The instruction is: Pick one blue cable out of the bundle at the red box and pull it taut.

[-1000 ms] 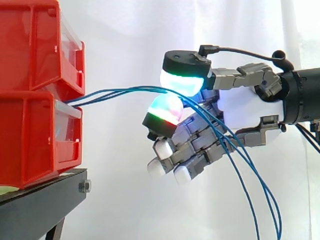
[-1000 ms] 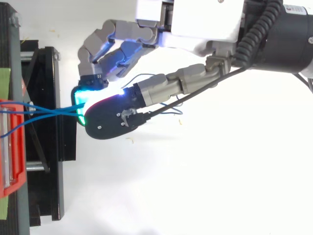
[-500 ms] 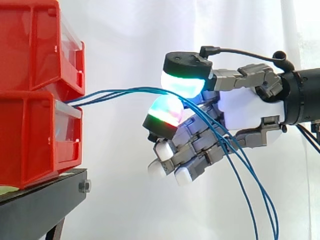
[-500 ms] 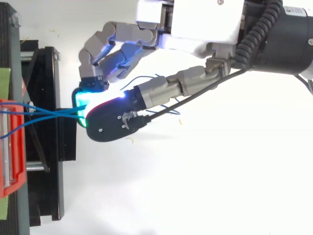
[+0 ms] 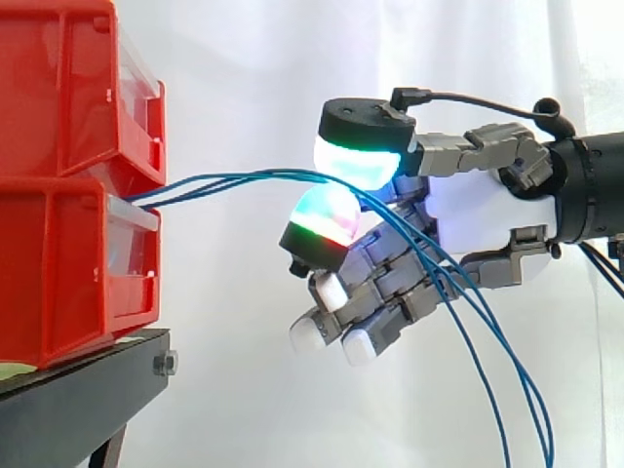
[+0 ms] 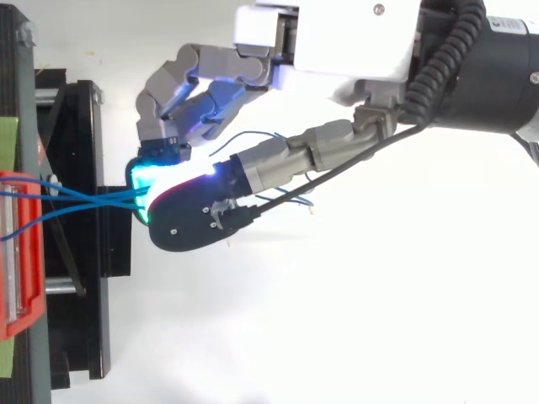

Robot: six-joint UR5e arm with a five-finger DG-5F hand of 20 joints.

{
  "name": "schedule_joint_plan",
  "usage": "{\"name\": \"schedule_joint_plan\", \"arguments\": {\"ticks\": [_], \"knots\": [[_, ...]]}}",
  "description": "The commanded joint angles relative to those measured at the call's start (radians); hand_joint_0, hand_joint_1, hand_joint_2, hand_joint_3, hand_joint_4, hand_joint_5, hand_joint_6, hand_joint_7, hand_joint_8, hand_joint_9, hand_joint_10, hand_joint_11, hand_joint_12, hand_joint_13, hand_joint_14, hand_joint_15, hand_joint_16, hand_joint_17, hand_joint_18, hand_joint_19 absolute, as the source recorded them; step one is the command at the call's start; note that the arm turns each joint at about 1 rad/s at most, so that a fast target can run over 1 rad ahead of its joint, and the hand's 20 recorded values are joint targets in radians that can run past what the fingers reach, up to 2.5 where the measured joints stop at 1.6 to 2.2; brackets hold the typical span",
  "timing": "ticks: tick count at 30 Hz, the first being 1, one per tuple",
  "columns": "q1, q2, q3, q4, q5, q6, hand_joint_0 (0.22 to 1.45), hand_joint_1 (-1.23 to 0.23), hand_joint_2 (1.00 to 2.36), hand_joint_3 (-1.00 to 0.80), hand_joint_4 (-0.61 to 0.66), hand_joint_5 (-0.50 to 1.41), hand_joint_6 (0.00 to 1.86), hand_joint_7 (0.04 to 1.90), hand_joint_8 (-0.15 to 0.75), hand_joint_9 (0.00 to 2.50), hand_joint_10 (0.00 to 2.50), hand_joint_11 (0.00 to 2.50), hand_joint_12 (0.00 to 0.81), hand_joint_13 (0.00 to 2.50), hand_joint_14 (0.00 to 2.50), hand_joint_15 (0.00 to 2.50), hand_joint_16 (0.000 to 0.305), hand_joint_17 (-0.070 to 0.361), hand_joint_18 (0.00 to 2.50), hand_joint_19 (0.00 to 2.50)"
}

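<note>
At left, red bins [image 5: 68, 185] on black stand [image 5: 78, 390]. From between them, blue cables [image 5: 234, 179], slightly slack, rightward into hand [image 5: 478, 216]. Clamped there between pads [image 5: 356, 161]: apparently several strands, not one. Likely to drag the whole bundle if pulled now, or to slip free, given so shallow a pinch.

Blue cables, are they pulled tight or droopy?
Droopy. The cables curve gently from the red box to the hand, then hang down loose past it.
</note>
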Motion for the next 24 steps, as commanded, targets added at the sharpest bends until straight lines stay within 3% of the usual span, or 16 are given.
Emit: {"name": "schedule_joint_plan", "arguments": {"ticks": [1, 18, 24], "knots": [[-0.001, 0.000, 0.000, -0.002, 0.000, 0.001, 0.67, -0.82, 1.02, -0.24, 0.24, -0.18, 0.86, 0.84, 0.385, 1.06, 0.01, 1.16, 0.365, 0.60, 0.01, 0.30, 0.051, 0.114, 0.60, 0.36], [0.001, 0.000, 0.014, -0.011, 0.000, -0.002, 0.68, -0.82, 1.01, -0.26, 0.24, -0.18, 0.85, 0.82, 0.377, 1.07, 0.01, 1.21, 0.366, 0.61, 0.01, 0.31, 0.051, 0.115, 0.60, 0.36], [0.001, 0.000, 0.014, -0.011, 0.000, 0.000, 0.69, -0.87, 1.01, -0.36, 0.24, -0.19, 0.85, 0.83, 0.371, 1.03, 0.01, 1.20, 0.366, 0.60, 0.01, 0.31, 0.051, 0.115, 0.59, 0.34]]}}
